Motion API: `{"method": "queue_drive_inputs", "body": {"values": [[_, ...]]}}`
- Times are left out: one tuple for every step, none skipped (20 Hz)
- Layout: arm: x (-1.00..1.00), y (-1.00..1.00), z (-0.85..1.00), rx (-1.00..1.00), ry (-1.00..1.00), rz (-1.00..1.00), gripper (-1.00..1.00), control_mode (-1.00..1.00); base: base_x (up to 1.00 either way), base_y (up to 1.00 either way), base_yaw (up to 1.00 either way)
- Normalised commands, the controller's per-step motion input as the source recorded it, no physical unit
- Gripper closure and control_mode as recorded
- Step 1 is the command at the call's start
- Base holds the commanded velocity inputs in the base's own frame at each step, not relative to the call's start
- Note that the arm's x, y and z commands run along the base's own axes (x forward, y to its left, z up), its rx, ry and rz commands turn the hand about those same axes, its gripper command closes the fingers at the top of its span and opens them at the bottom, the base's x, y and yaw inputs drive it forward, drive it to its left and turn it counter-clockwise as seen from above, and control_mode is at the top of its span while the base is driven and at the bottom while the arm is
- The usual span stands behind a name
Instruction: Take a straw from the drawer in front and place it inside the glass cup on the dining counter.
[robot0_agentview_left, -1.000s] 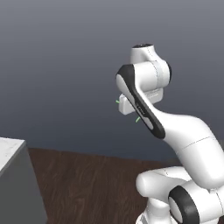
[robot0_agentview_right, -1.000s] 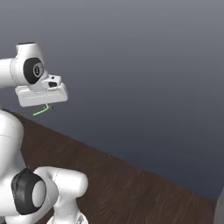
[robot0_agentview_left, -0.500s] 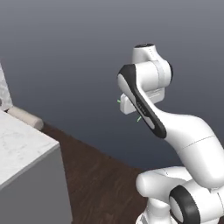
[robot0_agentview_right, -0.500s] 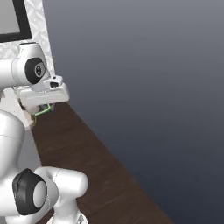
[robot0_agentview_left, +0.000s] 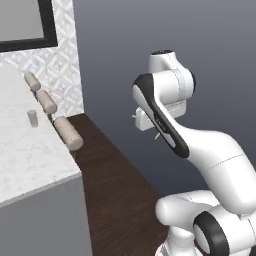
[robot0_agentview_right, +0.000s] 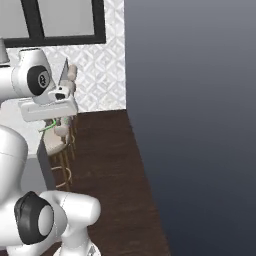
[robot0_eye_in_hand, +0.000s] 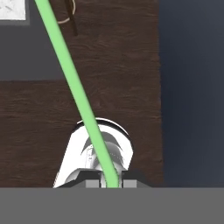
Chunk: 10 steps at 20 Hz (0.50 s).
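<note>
From the left base camera, the white arm rises at about four o'clock and folds back on itself, with the gripper (robot0_agentview_left: 148, 126) tucked behind the forearm near the middle of the picture. Two short green tips of the straw (robot0_agentview_left: 157, 135) poke out on either side of the hand. At nine o'clock lies the dining counter (robot0_agentview_left: 30, 165), a white marble slab on a grey base, and on it, toward ten o'clock, stands the glass cup (robot0_agentview_left: 33, 118), well apart from the hand. Three tan stool backs (robot0_agentview_left: 68, 133) line the counter's right edge over a dark wood floor (robot0_agentview_left: 120, 200).

From the right base camera, the hand sits at about ten o'clock, and the straw (robot0_agentview_right: 49, 125) shows as a thin green curve hanging just under it. Wooden stools (robot0_agentview_right: 62, 165) stand behind it, beside a patterned white wall (robot0_agentview_right: 100, 70) with a black-framed window (robot0_agentview_right: 60, 20) at eleven o'clock.

Looking along the hand, the straw (robot0_eye_in_hand: 74, 78) runs as a bright green bar from between the fingertips (robot0_eye_in_hand: 129, 178) at six o'clock up to eleven o'clock, out of the frame. The jaws are clamped on its lower end, one dark tip on each side. Beneath is dark wood floor, with a corner of white marble at eleven o'clock.
</note>
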Motion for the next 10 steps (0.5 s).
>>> {"method": "queue_drive_inputs", "body": {"values": [[0.00, 0.00, 0.00, 0.00, 0.00, 0.00, 1.00, 1.00, 0.63, -0.74, 0.59], [0.00, 0.00, 0.00, 0.00, 0.00, 0.00, 1.00, 1.00, 0.63, -0.73, 0.59], [0.00, 0.00, 0.00, 0.00, 0.00, 0.00, 1.00, 1.00, 0.63, -0.74, 0.59], [0.00, 0.00, 0.00, 0.00, 0.00, 0.00, 1.00, 1.00, 0.61, -0.72, 0.59], [0.00, 0.00, 0.00, 0.00, 0.00, 0.00, 1.00, 1.00, 0.61, -0.70, 0.59], [0.00, 0.00, 0.00, 0.00, 0.00, 0.00, 1.00, 1.00, 0.61, -0.67, 0.60], [0.00, 0.00, 0.00, 0.00, 0.00, 0.00, 1.00, 1.00, 0.61, -0.66, 0.60], [0.00, 0.00, 0.00, 0.00, 0.00, 0.00, 1.00, 1.00, 0.61, -0.66, 0.59], [0.00, 0.00, 0.00, 0.00, 0.00, 0.00, 1.00, 1.00, 0.61, -0.66, 0.59], [0.00, 0.00, 0.00, 0.00, 0.00, 0.00, 1.00, 1.00, 0.61, -0.66, 0.59]]}}
